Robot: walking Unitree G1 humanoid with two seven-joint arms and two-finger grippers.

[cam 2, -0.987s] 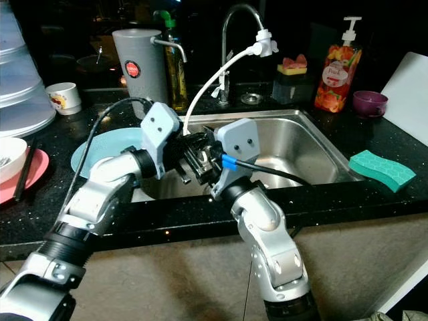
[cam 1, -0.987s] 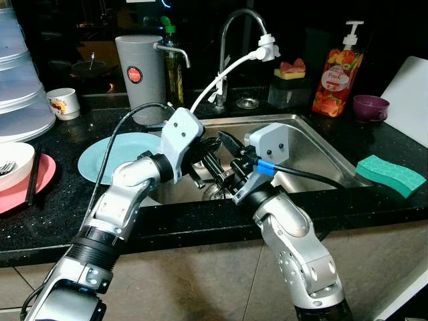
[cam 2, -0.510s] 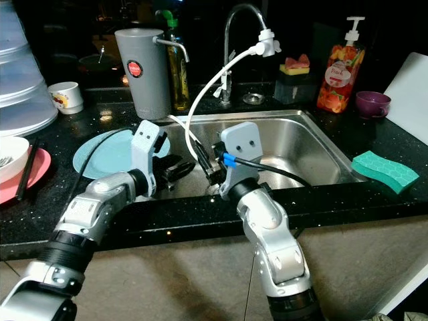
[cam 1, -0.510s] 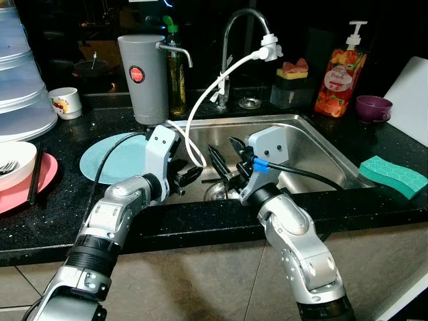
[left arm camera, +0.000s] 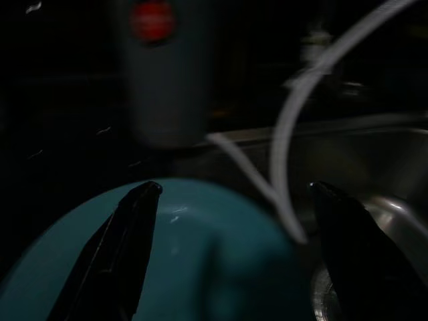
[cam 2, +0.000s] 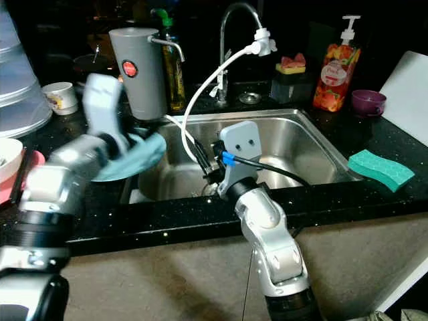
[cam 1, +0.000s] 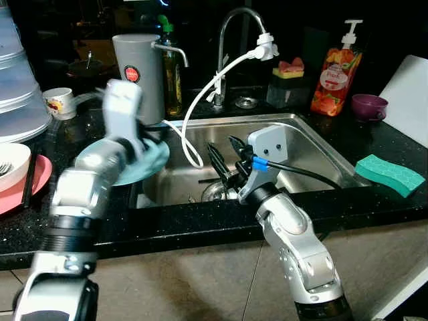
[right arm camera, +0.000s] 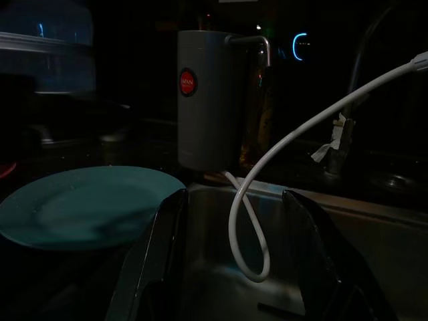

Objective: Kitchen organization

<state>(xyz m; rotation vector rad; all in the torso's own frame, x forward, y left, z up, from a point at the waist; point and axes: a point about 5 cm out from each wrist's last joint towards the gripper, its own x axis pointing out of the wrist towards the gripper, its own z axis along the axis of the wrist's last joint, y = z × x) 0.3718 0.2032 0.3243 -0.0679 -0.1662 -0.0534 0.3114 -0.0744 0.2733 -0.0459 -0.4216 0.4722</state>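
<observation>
Teal and glossy, the round flat ceramic plate (right arm camera: 80, 204) lies on the black speckled stone desk (cam 1: 200, 221) just left of the stainless steel sink (cam 1: 314, 150), its right edge at the sink's rim and near the tall grey cylindrical dispenser (cam 1: 137, 70) behind it. The left end effector (left arm camera: 227, 254) hangs over the plate, released, its two black fingers (left arm camera: 127, 241) spread with nothing between them; the arm is blurred in the head views, so how close the tips are to the glaze is hard to judge. The right end effector (right arm camera: 231, 267) sits over the near part of the sink, also spread wide and empty, beside the looping white hose (cam 1: 200, 107) from the tap.

The plate is likely stiff, moderately heavy, breakable and, lying beside a sink, possibly wet and slick. A pinch across the thin rim where it meets the sink edge looks the best hold; a grip on the flat face would slide.
</observation>
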